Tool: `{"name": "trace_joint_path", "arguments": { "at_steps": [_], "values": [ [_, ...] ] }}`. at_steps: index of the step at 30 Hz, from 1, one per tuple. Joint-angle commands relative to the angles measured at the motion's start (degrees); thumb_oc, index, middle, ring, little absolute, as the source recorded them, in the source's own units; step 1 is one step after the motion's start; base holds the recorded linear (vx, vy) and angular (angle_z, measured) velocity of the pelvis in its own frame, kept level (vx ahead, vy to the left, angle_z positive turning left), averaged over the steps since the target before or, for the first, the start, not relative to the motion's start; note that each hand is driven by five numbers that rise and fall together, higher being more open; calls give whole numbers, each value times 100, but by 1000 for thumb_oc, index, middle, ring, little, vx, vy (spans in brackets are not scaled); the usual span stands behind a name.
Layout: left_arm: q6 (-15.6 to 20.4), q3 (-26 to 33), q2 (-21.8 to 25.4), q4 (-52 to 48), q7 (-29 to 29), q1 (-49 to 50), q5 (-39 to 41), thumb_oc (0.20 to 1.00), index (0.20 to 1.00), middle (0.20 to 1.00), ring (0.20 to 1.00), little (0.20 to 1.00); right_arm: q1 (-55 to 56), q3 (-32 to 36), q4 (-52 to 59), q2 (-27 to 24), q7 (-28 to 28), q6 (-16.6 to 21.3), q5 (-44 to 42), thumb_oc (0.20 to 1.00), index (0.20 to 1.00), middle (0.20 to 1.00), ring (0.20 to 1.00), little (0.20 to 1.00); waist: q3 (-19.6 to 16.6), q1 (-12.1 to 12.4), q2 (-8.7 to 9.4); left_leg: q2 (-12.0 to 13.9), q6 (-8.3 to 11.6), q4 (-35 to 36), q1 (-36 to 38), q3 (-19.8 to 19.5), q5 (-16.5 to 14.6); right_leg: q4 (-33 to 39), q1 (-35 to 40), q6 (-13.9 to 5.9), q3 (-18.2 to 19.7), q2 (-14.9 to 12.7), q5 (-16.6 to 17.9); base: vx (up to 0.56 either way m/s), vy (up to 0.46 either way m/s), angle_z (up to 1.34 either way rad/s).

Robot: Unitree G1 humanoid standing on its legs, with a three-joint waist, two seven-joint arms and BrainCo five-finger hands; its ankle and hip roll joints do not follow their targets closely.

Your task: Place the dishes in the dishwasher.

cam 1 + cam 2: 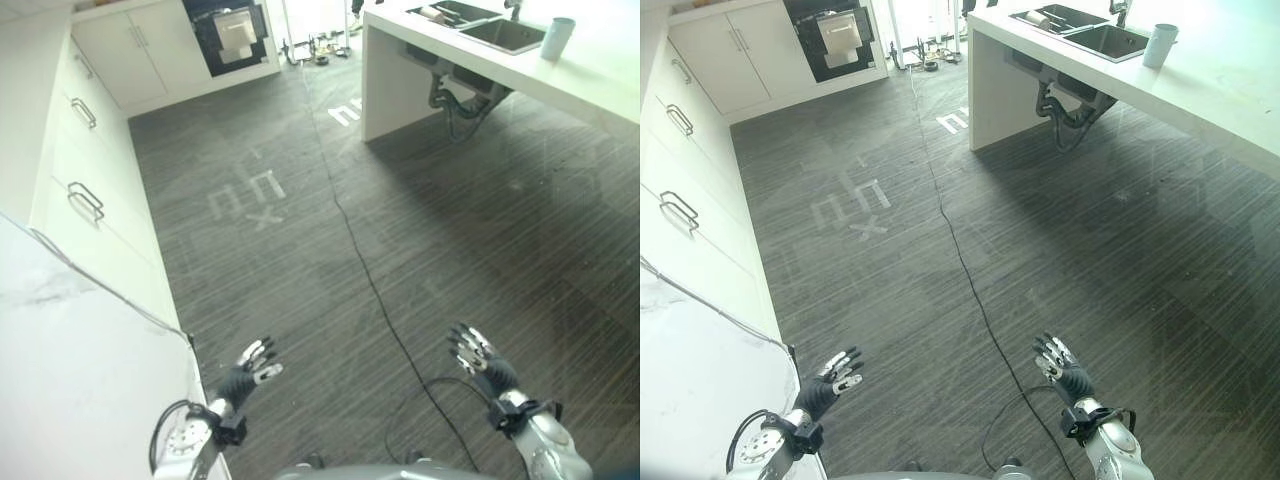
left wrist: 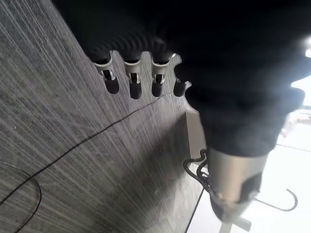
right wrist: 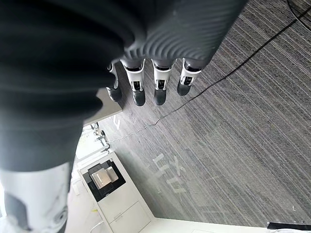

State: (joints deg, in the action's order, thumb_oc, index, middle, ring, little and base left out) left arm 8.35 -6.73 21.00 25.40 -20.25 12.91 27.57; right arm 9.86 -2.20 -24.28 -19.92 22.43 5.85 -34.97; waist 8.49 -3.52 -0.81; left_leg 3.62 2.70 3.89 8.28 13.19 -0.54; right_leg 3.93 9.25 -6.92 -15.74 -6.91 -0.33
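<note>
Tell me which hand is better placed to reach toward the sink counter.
Right, probably. The right hand hangs open on the side of the island counter with the sink; the left hand is by the white cabinets.

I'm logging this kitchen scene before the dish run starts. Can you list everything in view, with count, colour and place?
Cup: one, pale blue-grey, on the island counter by the sink.
Sink: one, grey double basin, set in the island.
Island counter: one, white, far right.
Dishwasher: one, black, door shut with a pale cloth hanging on it, in the far cabinets.
Cabinets: one white run with metal handles, along the left.
Countertop: one, white marbled, near left.
Floor: dark grey wood grain with white tape marks.
Left hand: open, empty, above the floor.
Right hand: open, empty, above the floor.
</note>
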Motion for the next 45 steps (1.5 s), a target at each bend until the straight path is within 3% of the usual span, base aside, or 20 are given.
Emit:
{"name": "trace_joint_path", "arguments": {
  "at_steps": [1, 4, 7, 11, 17, 21, 27, 31, 32, 34, 35, 36, 38, 41, 42, 44, 45],
  "values": [
    [100, 56, 135, 167, 101, -386, -134, 1000, 1000, 1000, 1000, 1000, -363, -72, 71, -36, 119, 166, -179, 1000, 1000, 1000, 1000, 1000, 47, 111, -10, -35, -91, -310, -39, 116, -330, -421, -230, 55, -37, 64, -355, 0, 0, 0],
    [-69, 41, 94, 321, 25, -500, 124, 1000, 1000, 1000, 1000, 1000, -460, -192, -148, -109, 9, -276, 171, 1000, 1000, 1000, 1000, 1000, 21, 130, 11, -37, -89, -378, -48, 92, -367, -424, -193, 59, -1, 65, -379, -24, 1, -7],
    [-263, -18, 2, 747, 57, -637, 31, 1000, 1000, 1000, 1000, 1000, -572, -417, -536, -172, -86, -151, 437, 1000, 1000, 1000, 1000, 1000, -7, 164, 34, -24, -86, -370, -26, 63, -352, -414, -151, 79, 9, 85, -370, -21, -27, -3],
    [-240, -95, -148, 1155, 21, -693, -18, 1000, 1000, 1000, 1000, 1000, -577, -500, -666, -80, -85, -230, 124, 1000, 1000, 1000, 1000, 1000, -48, 134, 46, -11, -85, -327, 18, 76, -358, -379, -124, 87, 28, 108, -375, -4, -22, 1],
    [-94, -201, -217, 1527, 194, -672, -545, 1000, 1000, 1000, 1000, 1000, -544, -574, -1195, -33, -254, -416, 512, 1000, 1000, 1000, 1000, 1000, -58, 109, 18, 3, -64, -312, 33, 92, -367, -387, -109, 89, 7, 114, -408, 1, -9, 0],
    [83, -252, -321, 1809, 170, -711, -470, 1000, 1000, 1000, 1000, 1000, -549, -629, -1629, 9, -152, -131, 508, 1000, 1000, 1000, 1000, 1000, -54, 107, -3, 51, -45, -242, 86, 115, -337, -390, -65, 111, -37, 132, -438, 27, -64, 0],
    [440, -257, -295, 1613, 449, -637, -563, 1000, 1000, 1000, 1000, 1000, -443, -634, -1398, -24, -16, 134, 658, 1000, 1000, 1000, 1000, 1000, -46, 71, 11, 158, 41, -386, 11, 158, -333, -411, -82, 169, -67, 176, -487, 10, -117, 2],
    [372, -153, -236, 1144, 528, -684, -82, 1000, 1000, 1000, 1000, 1000, -443, -638, -903, -164, 5, 14, 625, 1000, 1000, 1000, 1000, 1000, 13, 101, 135, 250, 126, -1217, -483, 95, -421, -435, -106, 305, 24, 232, -504, -24, -195, 12],
    [485, -101, -222, 978, 513, -731, 184, 1000, 1000, 1000, 1000, 1000, -534, -684, -621, -240, 2, 18, 636, 1000, 1000, 1000, 1000, 1000, 117, 140, 208, 355, 152, -2207, -923, 16, -564, -500, -96, 407, 68, 261, -597, -26, -251, 24],
    [527, -77, -213, 916, 487, -757, 296, 1000, 1000, 1000, 1000, 1000, -559, -713, -523, -270, -3, 22, 711, 1000, 1000, 1000, 1000, 1000, 160, 162, 224, 368, 148, -2663, -1173, -109, -480, -548, -124, 481, 111, 295, -616, -7, -177, 9],
    [580, -40, -211, 795, 416, -772, 436, 1000, 1000, 1000, 1000, 1000, -612, -748, -448, -331, 26, 41, 823, 1000, 1000, 1000, 1000, 1000, 239, 217, 243, 348, 106, -3491, -1614, -328, -380, -659, -163, 596, 188, 347, -648, 34, -134, -8],
    [559, -28, -198, 714, 317, -775, 521, 1000, 1000, 1000, 1000, 1000, -632, -757, -422, -362, 21, 65, 903, 1000, 1000, 1000, 1000, 1000, 283, 245, 239, 368, 95, -3780, -1801, -385, -274, -722, -156, 649, 194, 382, -682, 59, -135, 2],
    [499, -21, -169, 556, 208, -779, 434, 1000, 1000, 1000, 1000, 1000, -639, -762, -381, -388, 18, 116, 978, 1000, 1000, 1000, 1000, 1000, 314, 282, 201, 336, 116, -3604, -1928, -348, -66, -757, -114, 670, 151, 453, -728, 88, -32, -2],
    [439, -57, -122, 285, 247, -757, 463, 1000, 1000, 1000, 1000, 1000, -678, -788, -251, -380, -110, 96, 994, 1000, 1000, 1000, 1000, 1000, 337, 348, 108, 263, 197, -2330, -1802, -147, 495, -678, 24, 650, 21, 525, -749, 222, 125, -10],
    [405, -45, -124, 169, 326, -741, 510, 1000, 1000, 1000, 1000, 1000, -662, -801, -146, -359, -221, 25, 1008, 1000, 1000, 1000, 1000, 1000, 337, 383, 57, 288, 248, -1695, -1785, -172, 766, -642, 105, 632, -22, 548, -771, 263, 182, 0],
    [457, 10, -151, 42, 421, -697, 489, 1000, 1000, 1000, 1000, 1000, -559, -780, 69, -320, -330, -85, 1041, 1000, 1000, 1000, 1000, 1000, 335, 404, 2, 464, 318, -1074, -1899, -196, 1149, -637, 175, 617, -74, 551, -791, 352, 232, 9],
    [577, 44, -149, 36, 423, -667, 401, 1000, 1000, 1000, 1000, 1000, -454, -760, 150, -307, -326, -67, 1052, 1000, 1000, 1000, 1000, 1000, 358, 361, 30, 558, 376, -983, -1931, 25, 1134, -688, 276, 584, -196, 458, -873, 333, 211, 10]
  ]
}}
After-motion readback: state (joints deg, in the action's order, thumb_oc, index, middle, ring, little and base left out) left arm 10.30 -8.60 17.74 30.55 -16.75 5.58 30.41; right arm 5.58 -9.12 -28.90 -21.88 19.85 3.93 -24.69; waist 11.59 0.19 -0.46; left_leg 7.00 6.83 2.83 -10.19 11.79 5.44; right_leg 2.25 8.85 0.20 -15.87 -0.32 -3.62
